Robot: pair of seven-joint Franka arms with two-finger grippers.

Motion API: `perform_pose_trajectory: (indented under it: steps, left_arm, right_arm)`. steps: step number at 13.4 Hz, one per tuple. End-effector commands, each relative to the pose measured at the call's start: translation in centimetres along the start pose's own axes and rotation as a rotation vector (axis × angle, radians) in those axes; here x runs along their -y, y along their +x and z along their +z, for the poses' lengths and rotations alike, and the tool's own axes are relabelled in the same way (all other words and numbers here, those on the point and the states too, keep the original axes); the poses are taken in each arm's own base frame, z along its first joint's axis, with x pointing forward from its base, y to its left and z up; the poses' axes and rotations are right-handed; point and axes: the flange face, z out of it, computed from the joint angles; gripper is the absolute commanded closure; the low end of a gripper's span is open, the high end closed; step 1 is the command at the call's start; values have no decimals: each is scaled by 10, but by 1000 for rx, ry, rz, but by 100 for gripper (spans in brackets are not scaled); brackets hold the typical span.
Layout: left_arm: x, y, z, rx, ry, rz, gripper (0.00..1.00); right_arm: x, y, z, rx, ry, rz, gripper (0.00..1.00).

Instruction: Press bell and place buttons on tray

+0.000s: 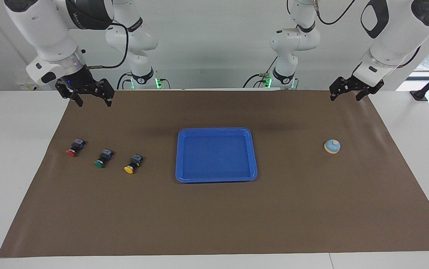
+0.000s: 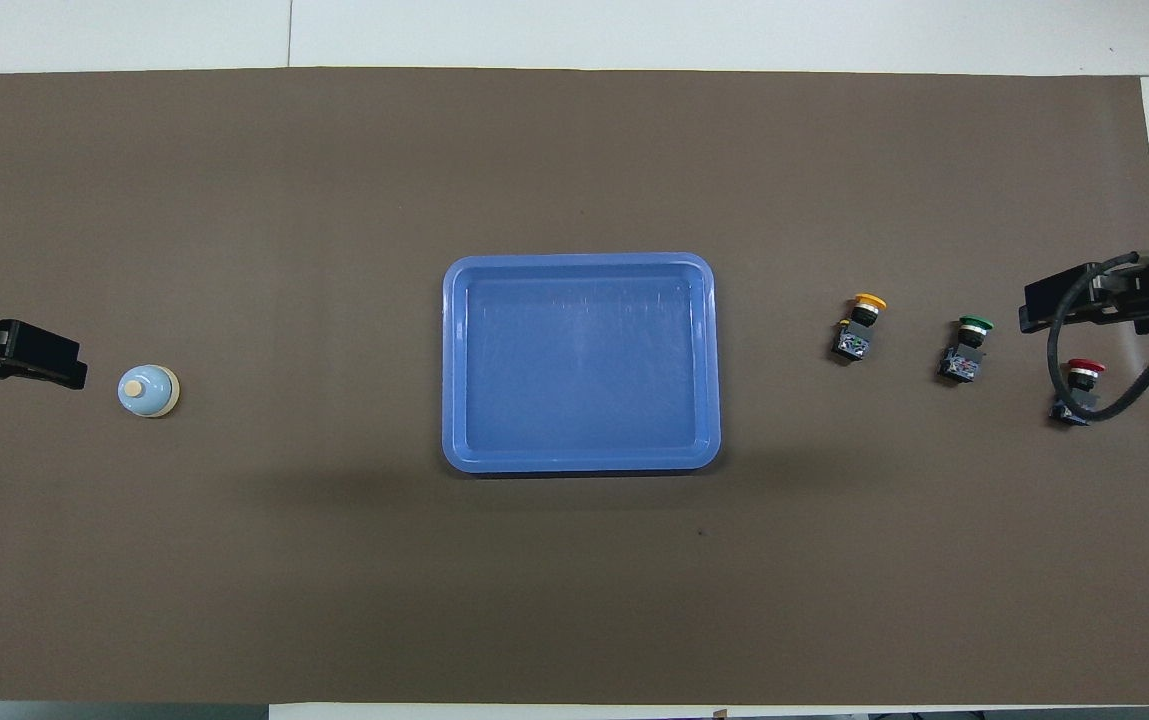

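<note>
The blue tray (image 1: pixel 179 157) (image 2: pixel 452 360) lies in the middle of the brown mat with nothing in it. Three buttons lie on their sides in a row toward the right arm's end: yellow (image 1: pixel 133 164) (image 2: pixel 860 325) closest to the tray, then green (image 1: pixel 103 158) (image 2: pixel 967 350), then red (image 1: pixel 74 148) (image 2: pixel 1079 385). The light blue bell (image 1: pixel 332 146) (image 2: pixel 148 390) stands toward the left arm's end. My right gripper (image 1: pixel 93 100) hangs open over the mat's right side, raised above the red button's area. My left gripper (image 1: pixel 347 98) hangs open over the mat's left side, apart from the bell.
A brown mat (image 1: pixel 214 216) covers most of the white table (image 1: pixel 12 149). A black cable (image 2: pixel 1124 380) from the right arm loops across the red button in the overhead view.
</note>
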Motion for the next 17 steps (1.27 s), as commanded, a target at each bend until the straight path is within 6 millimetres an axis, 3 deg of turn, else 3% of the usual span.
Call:
perform_pose_trajectory:
  steps: [1, 6, 7, 8, 9, 11, 14, 15, 17]
  left_arm:
    - [2, 5, -5, -8, -16, -13, 0]
    - [5, 8, -1, -17, -12, -21, 0]
    - [6, 10, 4, -9, -8, -23, 12]
    - [7, 18, 15, 16, -7, -26, 71]
    - [9, 23, 22, 22, -8, -27, 100]
    - [33, 35, 48, 5, -11, -66, 100]
    - [40, 40, 127, -4, 2, -64, 100]
    - [52, 40, 146, -22, 3, -83, 100]
    - [58, 43, 177, -41, 4, -79, 100]
  right_arm:
    - [-3, -6, -1, 4, 5, -18, 0]
    - [-3, -6, -1, 2, 5, -16, 0]
    - [-3, -6, -1, 4, 5, -16, 0]
    - [-3, -6, -1, 4, 5, -18, 0]
    - [-3, -6, -1, 4, 5, -18, 0]
    - [-3, -6, -1, 4, 5, -16, 0]
    - [-3, -6, -1, 4, 5, -18, 0]
    - [-4, -6, -1, 4, 5, -16, 0]
    - [-3, -6, -1, 4, 5, -18, 0]
